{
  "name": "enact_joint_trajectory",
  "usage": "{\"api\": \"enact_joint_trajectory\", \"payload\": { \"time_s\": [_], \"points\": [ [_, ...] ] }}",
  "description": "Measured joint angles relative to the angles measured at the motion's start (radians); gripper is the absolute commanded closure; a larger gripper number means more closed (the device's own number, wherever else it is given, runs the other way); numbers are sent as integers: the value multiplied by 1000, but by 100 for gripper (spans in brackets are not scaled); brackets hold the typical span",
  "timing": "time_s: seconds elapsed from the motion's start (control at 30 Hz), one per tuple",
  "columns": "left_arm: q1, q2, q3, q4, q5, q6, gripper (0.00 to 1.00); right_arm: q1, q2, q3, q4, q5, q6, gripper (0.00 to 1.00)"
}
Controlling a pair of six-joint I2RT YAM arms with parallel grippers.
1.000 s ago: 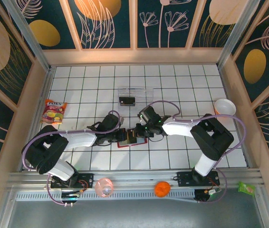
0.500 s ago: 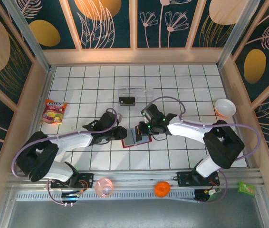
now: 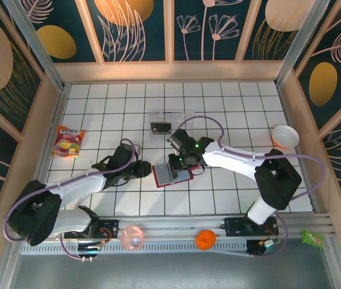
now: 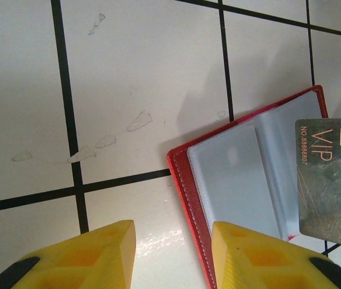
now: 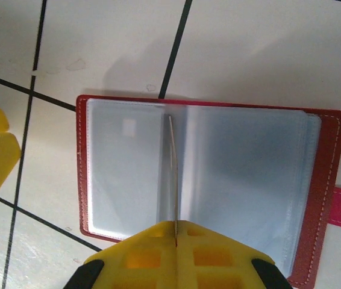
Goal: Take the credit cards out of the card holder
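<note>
You're mid-extraction: your right tool [image 5: 175, 227] pinches a credit card [image 5: 172, 168] edge-on above the open card holder [image 5: 243, 174] on the bench [image 5: 267, 48]; your left tool [image 4: 173, 244] gapes empty beside it; next, likely, lift the card clear.

Bare tiles [image 3: 176, 201] front the card holder [image 3: 172, 174]; tray [image 3: 182, 114] stands behind.

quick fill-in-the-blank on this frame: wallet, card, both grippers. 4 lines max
1. The card holder lies unfolded on the table with its pockets facing ____.
2. The right gripper is ____ on the credit card.
3. The credit card is printed with the word ____.
4. The left gripper stands beside the card holder, fingers apart, holding ____.

Missing words: up; shut; VIP; nothing.
</note>
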Motion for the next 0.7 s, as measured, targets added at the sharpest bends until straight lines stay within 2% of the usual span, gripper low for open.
{"api": "enact_joint_trajectory", "payload": {
  "time_s": [0.2,0.3,0.37,0.4,0.57,0.7],
  "points": [
    [0,0,-25,18,4,-4,62,23,77,24,-27,0,-4,100],
    [0,0,-29,18,7,-4,62,31,85,35,-19,-6,-3,95],
    [0,0,-30,19,7,-4,60,32,87,36,-14,-6,-3,96],
    [0,0,-31,21,7,-4,59,32,87,36,-14,-6,-3,100],
    [0,-1,-31,21,14,-4,57,26,84,35,-13,-5,-9,100],
    [0,-2,-31,21,32,-4,56,2,47,35,6,7,-75,100]
  ]
}}
